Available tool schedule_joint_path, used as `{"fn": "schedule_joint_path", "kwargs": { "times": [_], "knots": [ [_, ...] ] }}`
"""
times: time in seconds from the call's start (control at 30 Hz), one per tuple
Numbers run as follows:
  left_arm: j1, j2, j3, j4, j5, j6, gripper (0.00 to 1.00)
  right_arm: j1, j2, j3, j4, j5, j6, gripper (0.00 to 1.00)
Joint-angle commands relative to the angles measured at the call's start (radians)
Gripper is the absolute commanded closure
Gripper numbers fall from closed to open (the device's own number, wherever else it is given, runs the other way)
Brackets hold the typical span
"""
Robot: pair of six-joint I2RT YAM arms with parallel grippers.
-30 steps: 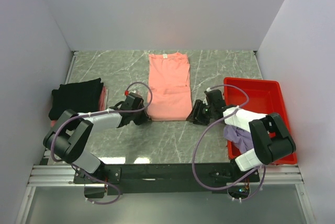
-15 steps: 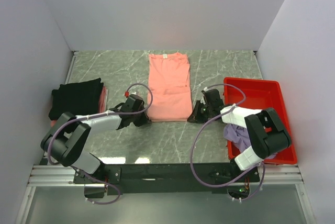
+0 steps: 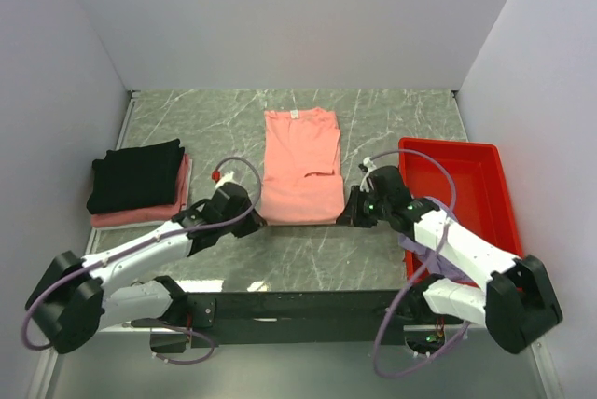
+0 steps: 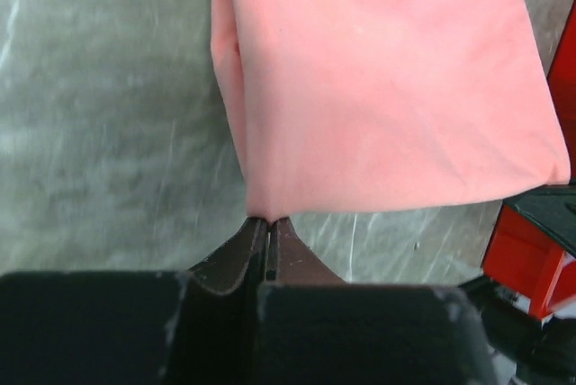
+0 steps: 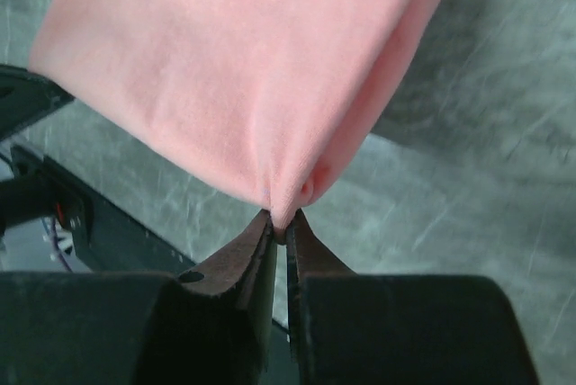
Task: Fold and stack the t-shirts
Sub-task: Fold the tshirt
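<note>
Marble table (image 3: 401, 119) with t-shirts (image 3: 300, 161), red tray (image 3: 466, 185)

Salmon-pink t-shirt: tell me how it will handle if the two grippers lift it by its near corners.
Probably floppy: the salmon-pink t-shirt puckers into soft folds where the left gripper and right gripper pinch its corners, so the middle would likely sag. It looks thin and light, its near edge held up off the table. Being folded lengthwise, its layers may slide apart.

This looks like a robotics lab test cell. Plain white panels (image 3: 280, 17) box in a grey marble-patterned worktop (image 3: 205, 129). A cabled left arm (image 3: 140, 252) and right arm (image 3: 466, 248) are bolted to a metal rail (image 3: 93, 310) at its near edge.
</note>
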Motion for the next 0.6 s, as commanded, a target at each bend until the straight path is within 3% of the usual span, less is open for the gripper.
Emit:
{"fn": "schedule_joint_path", "kwargs": {
  "times": [0.0, 0.23, 0.57],
  "knots": [
    [-0.043, -0.085, -0.012, -0.134, -0.066, -0.060, 0.99, 0.030, -0.082, -0.024, -0.134, 0.014, -0.013, 0.88],
    [-0.151, -0.284, -0.047, -0.357, -0.078, -0.166, 0.99, 0.080, -0.194, -0.058, -0.263, -0.018, -0.002, 0.87],
    [-0.260, -0.510, -0.012, -0.503, -0.041, -0.235, 0.99, 0.173, -0.350, 0.007, -0.417, -0.137, 0.024, 0.86]
  ]
}}
